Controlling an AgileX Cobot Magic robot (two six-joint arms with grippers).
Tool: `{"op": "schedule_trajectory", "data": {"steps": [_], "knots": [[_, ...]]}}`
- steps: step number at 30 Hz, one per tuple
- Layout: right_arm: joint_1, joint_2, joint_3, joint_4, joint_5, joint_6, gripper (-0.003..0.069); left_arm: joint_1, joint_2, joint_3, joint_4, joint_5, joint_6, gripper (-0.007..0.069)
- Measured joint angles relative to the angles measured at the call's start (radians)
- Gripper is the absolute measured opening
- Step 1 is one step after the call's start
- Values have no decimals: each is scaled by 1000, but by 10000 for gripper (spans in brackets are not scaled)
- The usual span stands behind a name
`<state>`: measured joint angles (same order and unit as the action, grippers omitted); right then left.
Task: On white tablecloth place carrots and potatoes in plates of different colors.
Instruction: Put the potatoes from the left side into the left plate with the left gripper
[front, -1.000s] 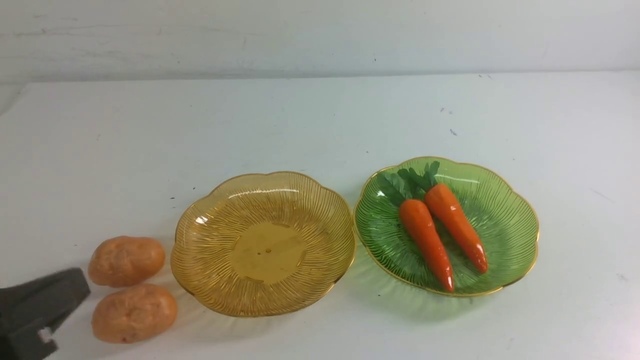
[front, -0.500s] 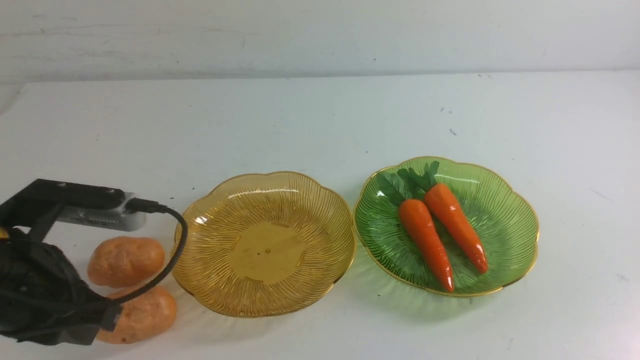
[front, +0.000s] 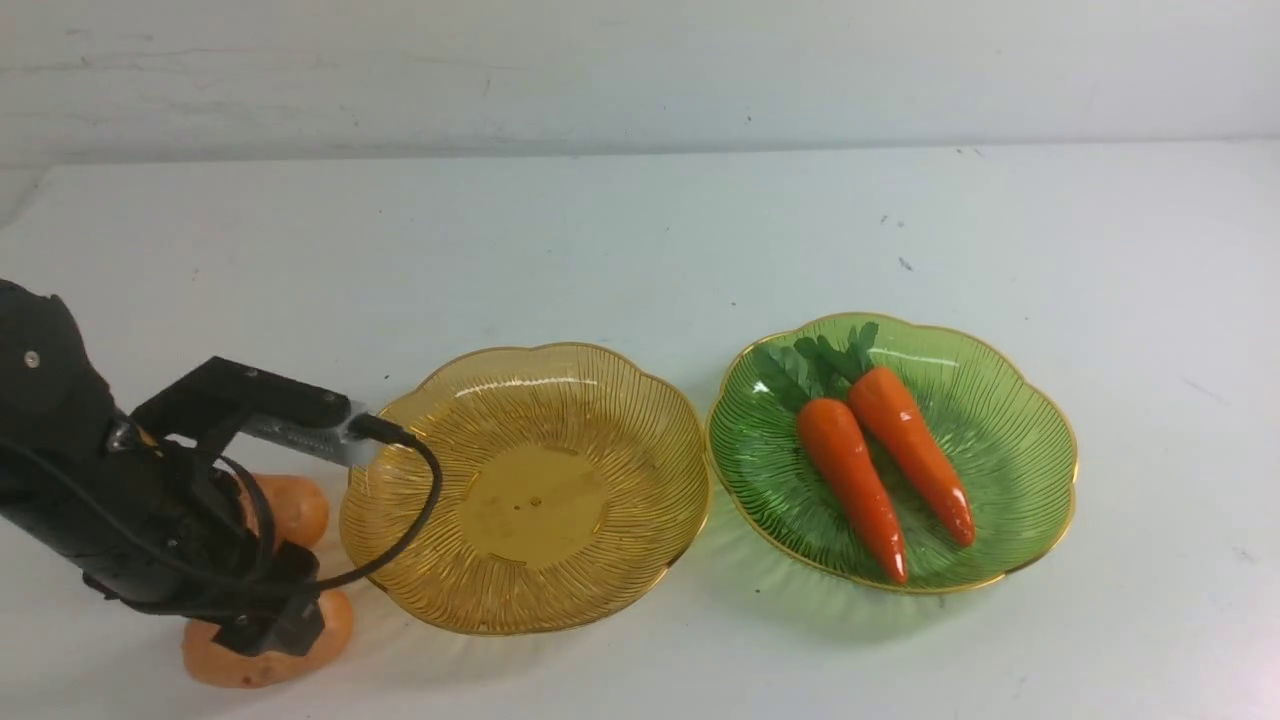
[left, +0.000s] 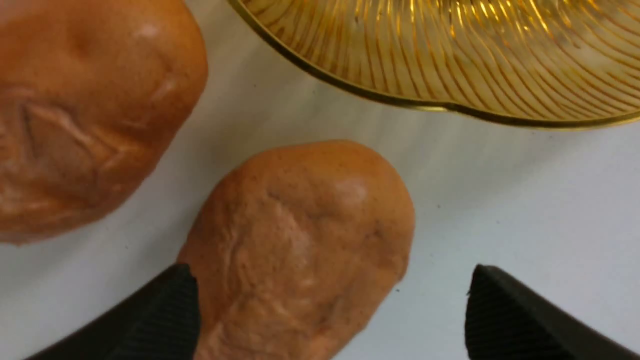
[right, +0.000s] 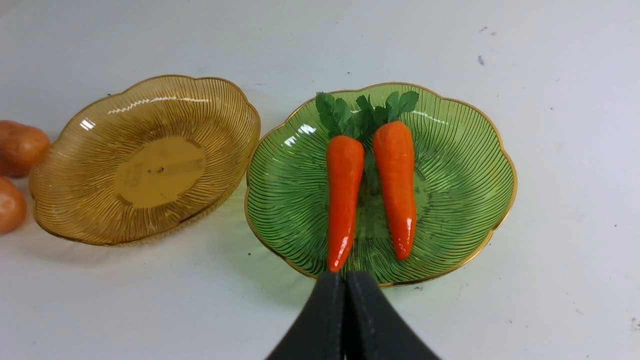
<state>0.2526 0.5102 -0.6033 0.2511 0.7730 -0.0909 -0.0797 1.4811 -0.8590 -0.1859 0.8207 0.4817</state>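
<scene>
Left arm (front: 100, 500) is coming in from the lower-left corner since a second ago and is now hanging over the two potatoes, hiding most of them in the front view. Plates and carrots are staying put. Left gripper (left: 327, 295) is going from closed to wide open over that same second and is gripping nothing.

Near potato (left: 300, 250) is lying below the jaws on the white tablecloth (front: 640, 230). Both fingertips are still above it, touching nothing. Far potato (left: 85, 115) is lying just beside it with a small gap, outside the jaws. Both potatoes are resting on the cloth just left of the amber plate (front: 530, 500), and the near one is not touching its rim.

Amber plate is showing its bare ribbed floor. Green plate (front: 1000, 440) is sitting just right of it on the worktop, rims almost meeting. Left-hand carrot (front: 855, 485) and right-hand carrot (front: 915, 450) are lying side by side inside the green plate, with leafy tops pointing to the far side and tips pointing toward the robot.

Right gripper (right: 345, 285) is hovering fully closed with nothing in it, by the robot-side rim of the green plate.
</scene>
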Motion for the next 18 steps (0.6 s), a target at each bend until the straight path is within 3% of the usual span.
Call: {"op": "schedule_trajectory", "data": {"steps": [12, 18], "knots": [[0, 0, 0, 0, 0, 0, -15, 0, 102, -4, 37, -68, 42, 679], [0, 0, 0, 0, 0, 0, -15, 0, 142, -14, 20, -70, 0, 610]]}}
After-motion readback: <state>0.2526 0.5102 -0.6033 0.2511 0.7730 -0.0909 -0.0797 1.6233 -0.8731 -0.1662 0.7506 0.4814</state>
